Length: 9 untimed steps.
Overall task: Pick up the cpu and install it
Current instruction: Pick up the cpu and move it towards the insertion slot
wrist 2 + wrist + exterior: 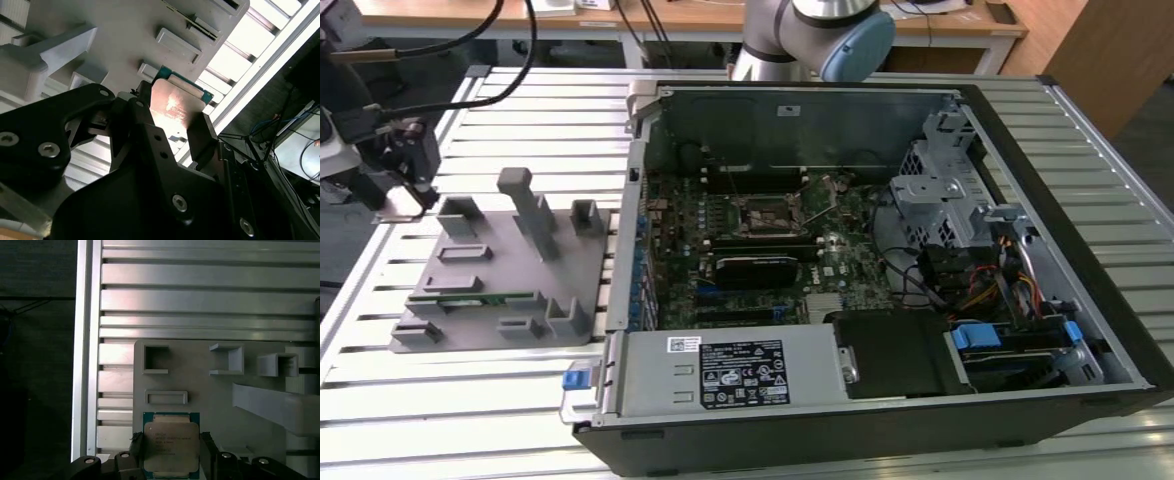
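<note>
The cpu is a flat square chip with a pale metal top and a thin green rim. It sits between the two black fingers of my gripper, which press on opposite edges. In the second wrist view the cpu is clamped the same way by the gripper, just over a corner of the grey holder block. In the exterior view the gripper hangs at the far left with the pale cpu at its tip, beside the holder's left end. The motherboard's open socket lies well to the exterior view's right.
The grey holder has raised posts and pockets, and a green memory stick lies in it. The open computer case has tall walls around the motherboard. The arm's base stands behind it. The slatted table edge runs close to the gripper.
</note>
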Each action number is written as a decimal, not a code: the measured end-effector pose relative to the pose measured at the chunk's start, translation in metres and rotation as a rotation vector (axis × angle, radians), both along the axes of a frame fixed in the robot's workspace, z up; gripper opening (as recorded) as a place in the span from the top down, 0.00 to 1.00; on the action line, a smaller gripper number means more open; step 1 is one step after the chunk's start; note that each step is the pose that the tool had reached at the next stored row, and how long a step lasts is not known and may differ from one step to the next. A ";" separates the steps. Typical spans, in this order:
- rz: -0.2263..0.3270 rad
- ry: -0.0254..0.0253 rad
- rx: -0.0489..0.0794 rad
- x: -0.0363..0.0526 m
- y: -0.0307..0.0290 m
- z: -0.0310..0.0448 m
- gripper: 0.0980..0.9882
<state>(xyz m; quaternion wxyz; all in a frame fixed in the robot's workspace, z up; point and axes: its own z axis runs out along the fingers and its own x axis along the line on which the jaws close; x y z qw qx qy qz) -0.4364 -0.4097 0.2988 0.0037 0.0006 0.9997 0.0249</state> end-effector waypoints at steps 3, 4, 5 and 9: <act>0.000 -0.0001 0.000 0.0000 0.0000 0.0082 0.51; 0.000 0.0000 0.000 0.0000 0.0000 0.0108 0.51; 0.000 -0.0001 0.000 0.0000 0.0000 0.0135 0.51; 0.000 0.0000 0.000 0.0000 0.0000 0.0248 0.51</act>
